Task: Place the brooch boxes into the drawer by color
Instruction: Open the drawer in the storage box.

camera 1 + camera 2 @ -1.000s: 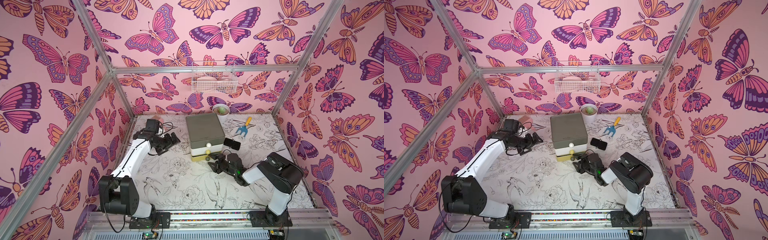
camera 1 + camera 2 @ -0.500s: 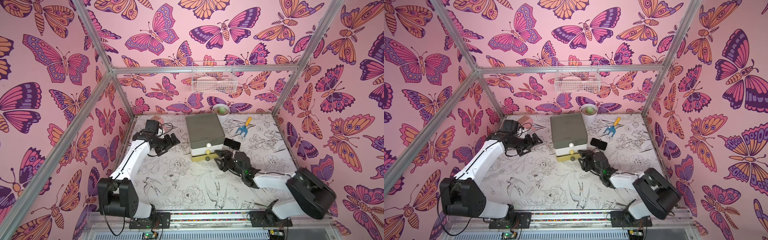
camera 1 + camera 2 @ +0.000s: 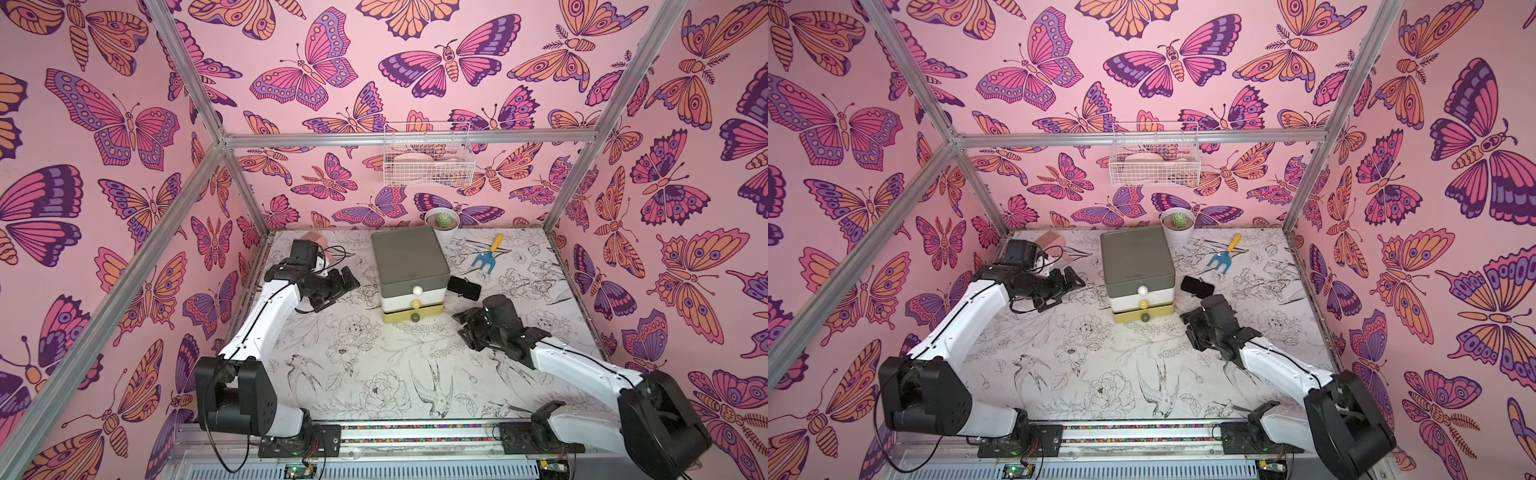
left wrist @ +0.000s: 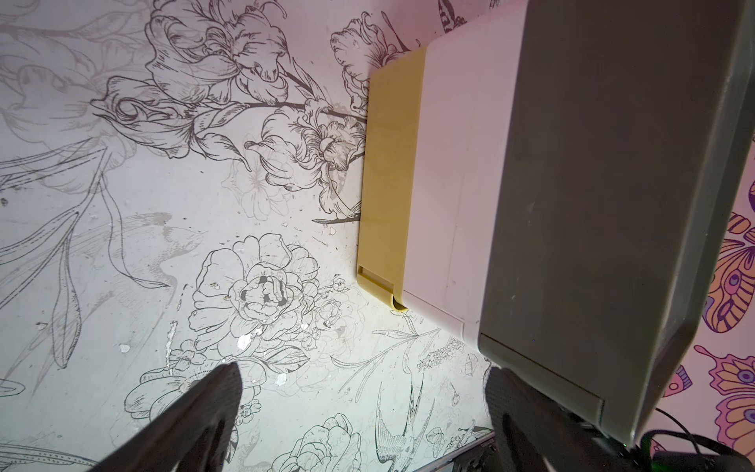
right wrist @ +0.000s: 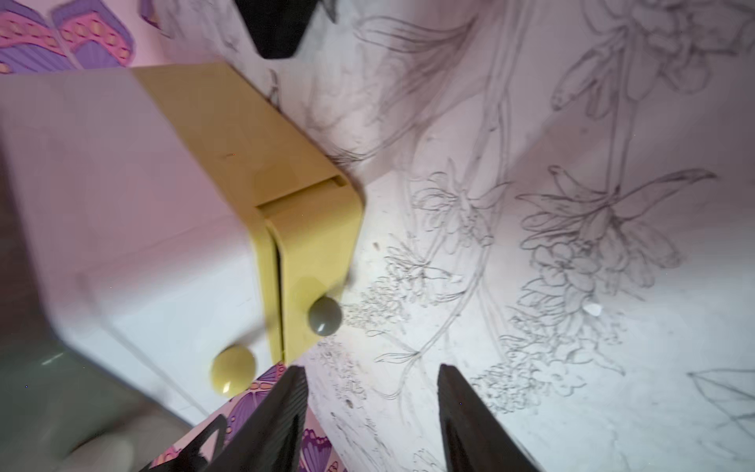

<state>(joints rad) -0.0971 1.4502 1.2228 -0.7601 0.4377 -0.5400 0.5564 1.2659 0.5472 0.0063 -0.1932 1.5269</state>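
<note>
The only case in sight is a black brooch box point(image 3: 464, 287), lying flat in both top views right of centre, tight against the right flank of the drawer point(image 3: 409, 257); whether the two touch I cannot tell. It looks like a light, stiff little shell with a napped skin, so it should neither crush nor slide between pads. It sits low, though, and probably has a hinged lid, so the safest hold is likely across two opposite side walls, with the fingers reaching right down to the surface point(image 3: 374, 374) and not pinching the lid seam. The side facing the chest is crowded, so the free pair of sides looks like the better choice. The drawer shows three tiers, grey-green over white over yellow. The right wrist view shows a grey knob point(image 5: 325, 315) on the yellow front and a dark slit beside that front, which suggests this tier is slightly ajar. No tier is open far enough to take a case. Below and right of the chest, the right hand point(image 5: 371, 370) has its fingers parted with only bare surface between them, grasping nothing. At centre left, the left hand point(image 4: 363, 372) is spread wide and likewise empty beside the chest. Further up and to the right lies a toy garden fork point(image 3: 486, 257).
</note>
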